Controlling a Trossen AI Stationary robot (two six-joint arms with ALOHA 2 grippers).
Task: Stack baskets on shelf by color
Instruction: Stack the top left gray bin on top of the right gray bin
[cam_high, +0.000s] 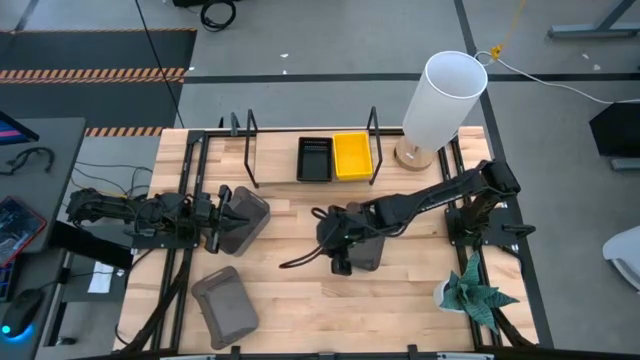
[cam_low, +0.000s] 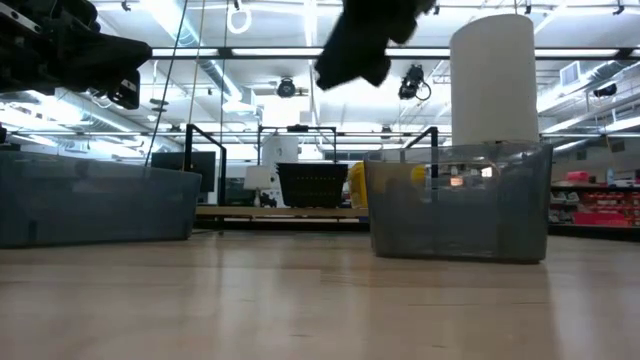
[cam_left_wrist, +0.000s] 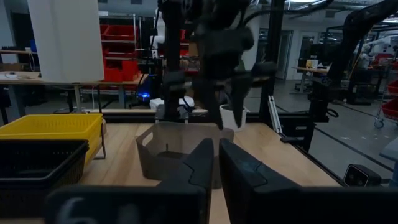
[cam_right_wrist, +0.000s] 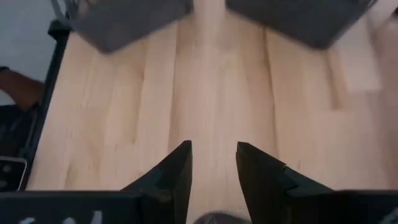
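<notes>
On the shelf (cam_high: 310, 135) at the table's far side a black basket (cam_high: 314, 159) and a yellow basket (cam_high: 352, 155) stand side by side. Three gray baskets rest on the tabletop: one at mid-table (cam_high: 368, 250), one at the left (cam_high: 246, 220), one near the front left (cam_high: 226, 306). My right gripper (cam_high: 326, 232) hangs open above the table just left of the mid-table basket, slanting down, nothing between its fingers (cam_right_wrist: 213, 168). My left gripper (cam_high: 224, 205) waits above the left basket, level, its fingers (cam_left_wrist: 214, 165) shut but for a thin slit.
A tall white cylinder lamp (cam_high: 445, 95) stands at the shelf's right end. A small potted plant (cam_high: 474, 293) sits at the front right. Bare wood lies between the gray baskets and in front of the shelf. Cables run along the left arm's base.
</notes>
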